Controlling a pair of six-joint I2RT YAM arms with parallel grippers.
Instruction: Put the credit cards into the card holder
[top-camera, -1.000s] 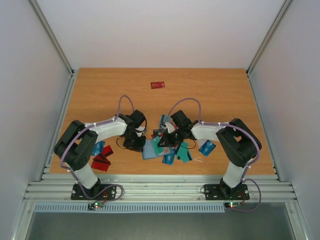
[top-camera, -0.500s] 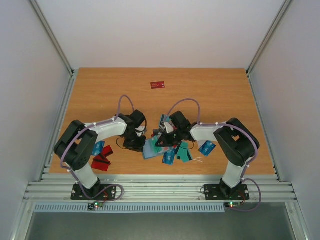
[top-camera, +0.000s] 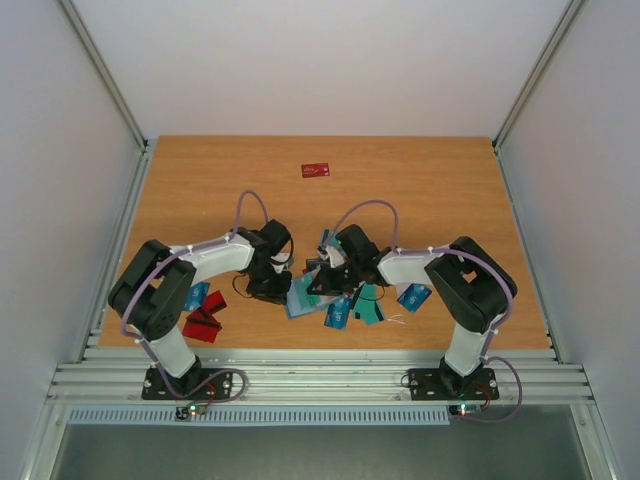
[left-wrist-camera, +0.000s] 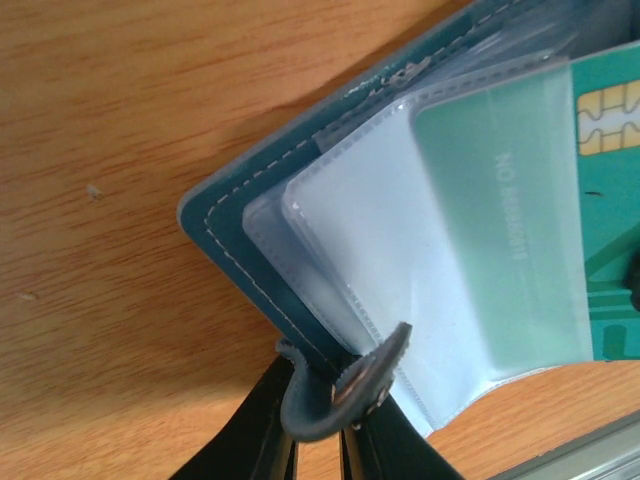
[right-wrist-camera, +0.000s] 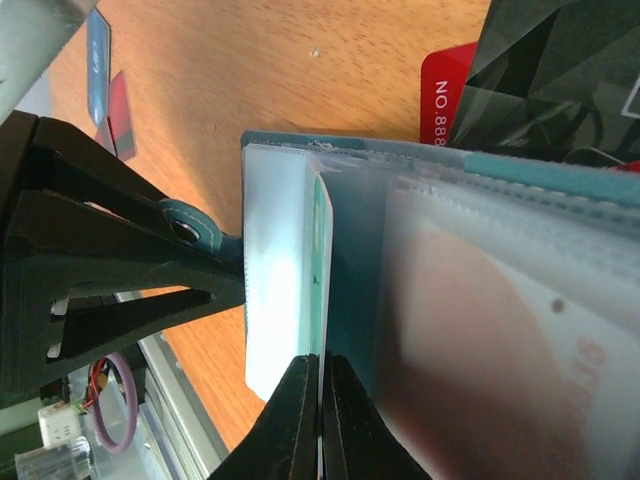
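Furthest left, outboard of the left gripper (left-wrist-camera: 318, 420) and back toward its arm's base, a few red and blue cards (top-camera: 203, 318) wait on the table (left-wrist-camera: 120, 150), well apart from the work.

The left gripper is nearly closed, its jaws pinching the snap tab (left-wrist-camera: 345, 385) of the card holder (left-wrist-camera: 250, 230). The teal wallet lies open on the wood directly ahead of those fingertips, touching them only through the tab. This grip looks meant as an anchor: with the tab held, the holder cannot slide or fold over while something is pushed into it from the other side.

Just beyond the tab, the clear pocket (left-wrist-camera: 400, 260) fans up from the cover, and a teal card (right-wrist-camera: 322, 270) with a gold chip sits partly inside it.

The right gripper (right-wrist-camera: 320, 370) faces the left one across the holder. Its jaws are closed on the near edge of that teal card, which stands on edge straight out from its fingertips, its far end in among the pockets. Holding it by the trailing edge leaves the leading edge free to slide in; it probably needs pushing deeper.

Under and to the outer side of the right gripper lie more loose cards (top-camera: 355, 305), teal and blue, close by. One red card (top-camera: 316, 170) lies far ahead of both grippers.
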